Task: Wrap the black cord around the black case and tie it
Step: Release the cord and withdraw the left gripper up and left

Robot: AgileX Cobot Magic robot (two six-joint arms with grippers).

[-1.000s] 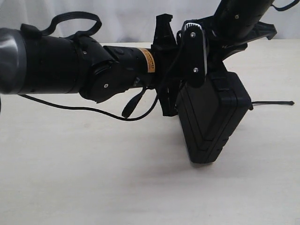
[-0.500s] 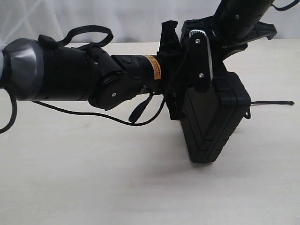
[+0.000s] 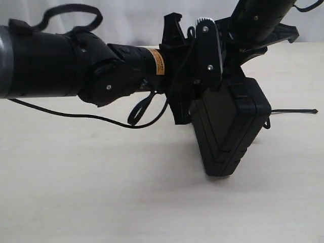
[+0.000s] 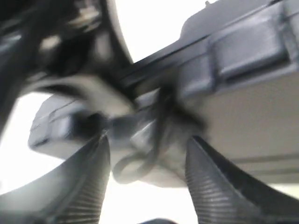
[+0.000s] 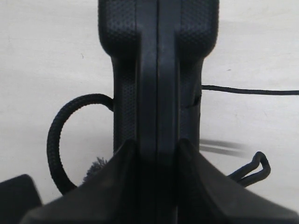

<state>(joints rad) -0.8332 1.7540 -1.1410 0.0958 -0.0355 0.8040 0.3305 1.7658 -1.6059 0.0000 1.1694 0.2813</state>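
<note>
The case (image 3: 230,129) is held tilted over the table (image 3: 101,202); it looks rigid and smooth. The right gripper (image 5: 156,148) clamps its edge, probably a safe hold. The left gripper (image 4: 147,142) stands released beside it. The cord (image 5: 52,137), thin and limp, loops around the case; it is likely best pinched near a loop.

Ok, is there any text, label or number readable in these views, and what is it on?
orange label on the left arm, near its wrist: dark print, too small to read.
black case: no lettering visible in any view.
Nothing else shows any text.
</note>
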